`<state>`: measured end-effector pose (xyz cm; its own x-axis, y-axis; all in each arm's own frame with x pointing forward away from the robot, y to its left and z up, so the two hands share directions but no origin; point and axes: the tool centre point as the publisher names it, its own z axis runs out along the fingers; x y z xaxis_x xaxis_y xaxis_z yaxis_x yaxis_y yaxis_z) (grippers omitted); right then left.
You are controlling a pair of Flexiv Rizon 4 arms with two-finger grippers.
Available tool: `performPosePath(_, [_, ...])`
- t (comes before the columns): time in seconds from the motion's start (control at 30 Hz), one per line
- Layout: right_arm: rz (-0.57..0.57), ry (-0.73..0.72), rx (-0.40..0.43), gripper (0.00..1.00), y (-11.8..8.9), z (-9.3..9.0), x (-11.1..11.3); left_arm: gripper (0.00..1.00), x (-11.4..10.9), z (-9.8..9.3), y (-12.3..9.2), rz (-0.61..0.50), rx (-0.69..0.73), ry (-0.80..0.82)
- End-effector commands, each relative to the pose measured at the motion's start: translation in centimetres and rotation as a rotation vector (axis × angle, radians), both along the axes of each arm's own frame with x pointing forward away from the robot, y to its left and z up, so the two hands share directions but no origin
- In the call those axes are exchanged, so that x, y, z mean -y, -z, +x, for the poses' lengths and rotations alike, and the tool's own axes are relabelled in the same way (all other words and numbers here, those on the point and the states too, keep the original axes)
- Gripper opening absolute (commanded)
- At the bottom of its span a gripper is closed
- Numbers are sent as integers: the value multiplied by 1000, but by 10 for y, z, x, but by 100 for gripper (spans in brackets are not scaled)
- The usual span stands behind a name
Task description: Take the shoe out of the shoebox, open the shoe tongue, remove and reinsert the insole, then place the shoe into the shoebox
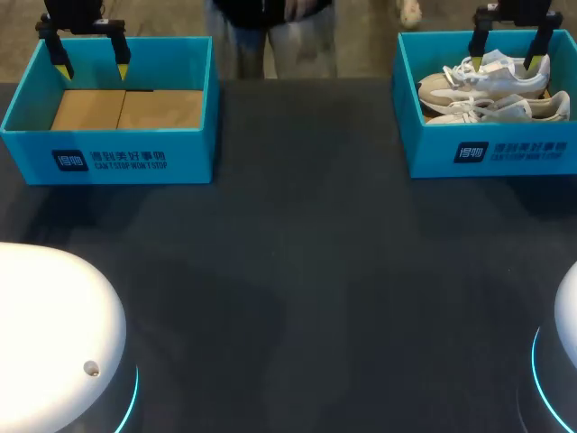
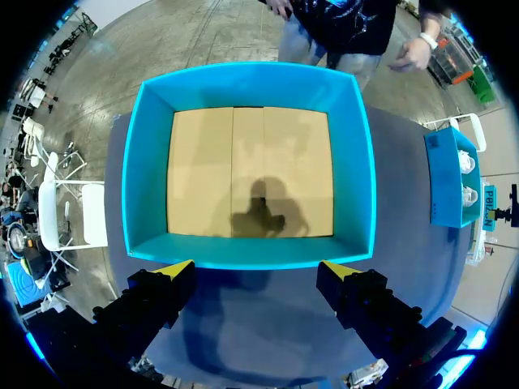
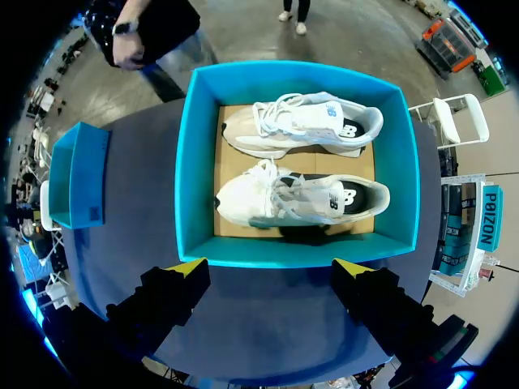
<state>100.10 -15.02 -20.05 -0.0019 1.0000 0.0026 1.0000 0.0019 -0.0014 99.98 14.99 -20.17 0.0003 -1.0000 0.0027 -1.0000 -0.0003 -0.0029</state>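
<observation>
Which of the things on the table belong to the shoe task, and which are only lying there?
For the job:
- shoebox on my right
- white shoes, two, lying in it
- right hand, open, above it

Only lying there:
- empty blue box on my left
- left hand, open, above that box

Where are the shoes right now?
In the head view, both shoes lie side by side inside the right box at the table's far right corner, under the open right gripper.
</observation>
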Motion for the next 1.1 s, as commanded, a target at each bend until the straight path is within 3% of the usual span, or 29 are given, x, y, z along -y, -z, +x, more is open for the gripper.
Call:
performPosePath(0.03, [-1,1,-1,100,0,0,0,100,0,0,-1,1,-1,0])
performPosePath(0.23, [2,2,15,100,4,14,18,100,0,0,-1,1,-1,0])
performPosePath(0.57, [-43,33,57,100,12,32,71,100,0,0,-1,1,-1,0])
performPosePath(1.1, [-81,56,62,100,47,38,124,100,0,0,-1,1,-1,0])
